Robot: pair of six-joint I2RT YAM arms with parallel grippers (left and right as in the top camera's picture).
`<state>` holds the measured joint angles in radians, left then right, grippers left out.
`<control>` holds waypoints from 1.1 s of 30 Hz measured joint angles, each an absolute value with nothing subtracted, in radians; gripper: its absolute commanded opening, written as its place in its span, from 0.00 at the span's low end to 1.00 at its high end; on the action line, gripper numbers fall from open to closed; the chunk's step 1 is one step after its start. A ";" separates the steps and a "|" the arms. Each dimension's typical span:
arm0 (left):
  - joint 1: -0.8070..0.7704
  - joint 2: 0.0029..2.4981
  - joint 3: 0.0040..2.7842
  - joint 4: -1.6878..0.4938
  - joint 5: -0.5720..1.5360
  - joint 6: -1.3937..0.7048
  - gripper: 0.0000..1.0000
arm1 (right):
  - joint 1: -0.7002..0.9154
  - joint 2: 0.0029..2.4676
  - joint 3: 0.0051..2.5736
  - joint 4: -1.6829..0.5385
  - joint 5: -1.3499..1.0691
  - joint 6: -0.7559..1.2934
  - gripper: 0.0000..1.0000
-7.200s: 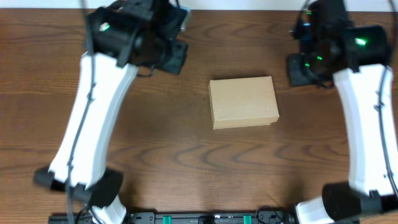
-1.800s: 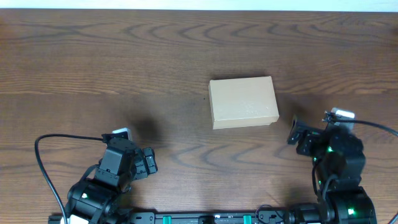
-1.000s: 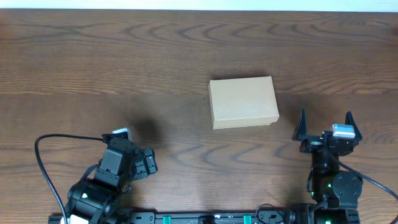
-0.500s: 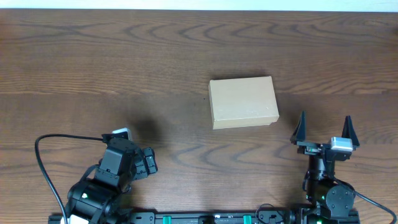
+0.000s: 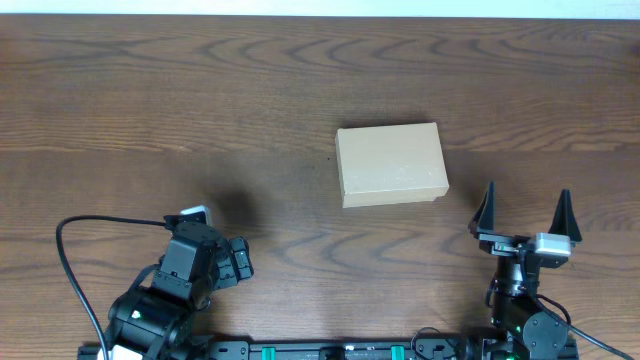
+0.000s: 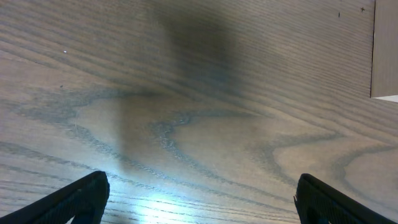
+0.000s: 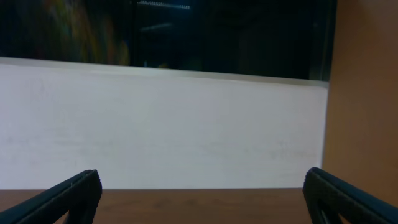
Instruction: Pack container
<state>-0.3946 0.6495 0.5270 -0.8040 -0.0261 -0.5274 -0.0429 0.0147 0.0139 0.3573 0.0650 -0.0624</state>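
The container [image 5: 391, 165], a plain tan cardboard box with its lid down, lies flat near the table's middle. Its corner shows at the upper right of the left wrist view [image 6: 387, 50]. My left gripper [image 5: 238, 262] is folded back at the near left, well apart from the box. Its jaws are open over bare wood [image 6: 199, 202]. My right gripper [image 5: 525, 205] stands open just to the near right of the box, touching nothing. In the right wrist view the right gripper [image 7: 202, 199] faces the far wall with nothing between its fingers.
The wooden table [image 5: 200, 110] runs across the whole overhead view. A black cable [image 5: 70, 260] loops beside the left arm's base. A white wall [image 7: 161, 124] and a tan panel [image 7: 364, 93] stand beyond the table's far edge.
Both arms have come back from the far side to the near edge. Over the last second the right gripper slid slightly nearer the front edge. The box has stayed still.
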 measured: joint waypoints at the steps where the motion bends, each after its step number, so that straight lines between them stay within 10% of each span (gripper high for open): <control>1: -0.394 0.649 0.527 -0.804 -0.027 -0.527 0.95 | -0.043 0.015 0.012 0.357 0.064 -0.062 0.99; 33: -0.394 0.649 0.525 -0.804 -0.027 -0.527 0.95 | -0.043 0.012 0.007 -0.068 0.014 -0.081 0.99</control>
